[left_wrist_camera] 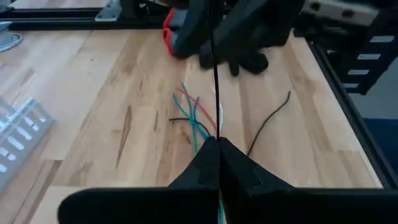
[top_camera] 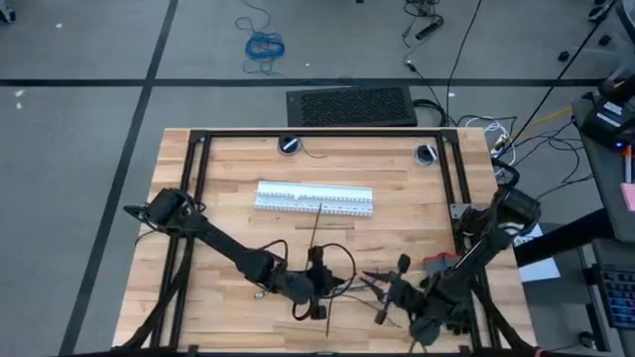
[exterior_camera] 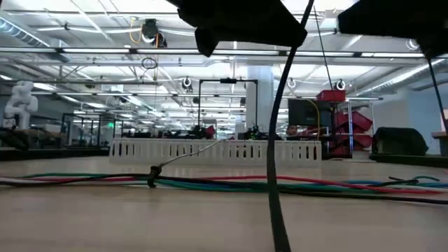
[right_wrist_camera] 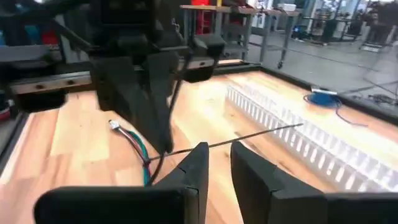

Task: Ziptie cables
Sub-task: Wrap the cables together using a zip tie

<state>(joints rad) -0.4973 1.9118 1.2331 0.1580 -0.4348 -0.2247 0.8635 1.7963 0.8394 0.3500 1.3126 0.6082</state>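
The cables (left_wrist_camera: 194,118), thin red, green, blue and black wires with a small pale plug (right_wrist_camera: 114,126), lie on the wooden table (top_camera: 228,178) near its front middle. One thin dark ziptie (right_wrist_camera: 249,135) meets the cables at its head (exterior_camera: 151,175), and its tail slants up toward the white slotted strips (top_camera: 316,198). My left gripper (left_wrist_camera: 217,142) stands over the cables, shut on another thin dark ziptie (left_wrist_camera: 215,74). A third dark strip (left_wrist_camera: 268,121) lies curved on the table beside the cables. My right gripper (right_wrist_camera: 219,165) is open, just right of the left one, with nothing between its fingers. My left gripper pinches the thin dark ziptie (left_wrist_camera: 217,127) between its two shut fingertips, which come at it from above. The strip runs on past the fingertips on both sides. Which part of its length is held does not show.
The white slotted strips (right_wrist_camera: 298,140) lie across the table's far middle. Two round fittings (top_camera: 290,145) (top_camera: 426,154) sit at the far edge inside the black frame (top_camera: 317,132). A red-and-grey object (top_camera: 437,263) lies by the right arm.
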